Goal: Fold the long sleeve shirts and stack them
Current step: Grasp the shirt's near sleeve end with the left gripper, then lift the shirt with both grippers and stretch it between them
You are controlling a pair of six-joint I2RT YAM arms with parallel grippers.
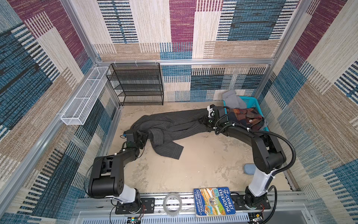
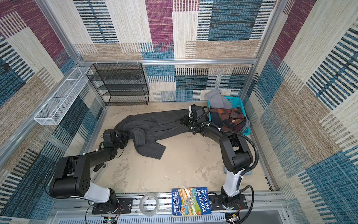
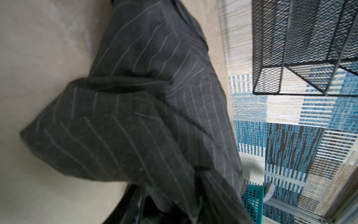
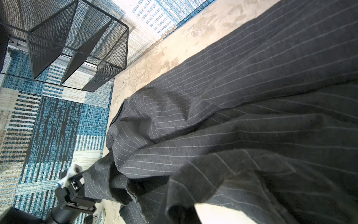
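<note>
Shirt-spreading stage: charcoal pinstriped shirt (image 1: 170, 122) lies bunched across the table (image 1: 193, 164) from nine to two o'clock, right end effector (image 1: 205, 121) pinching its two-o'clock end, left end effector (image 1: 143, 138) at the nine-o'clock bunch, grip unclear; next it likely needs pulling flat before folding.

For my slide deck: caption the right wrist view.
Charcoal pinstriped shirt rumpled on the beige table, black mesh rack beyond.

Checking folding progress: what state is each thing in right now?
Striped shirt: unfolded, rumpled, lying stretched out.
Right gripper: shut on the shirt's end.
Left gripper: at its other end, jaws hidden.
Basket: holds more clothes.
Book: closed, lying flat.
</note>
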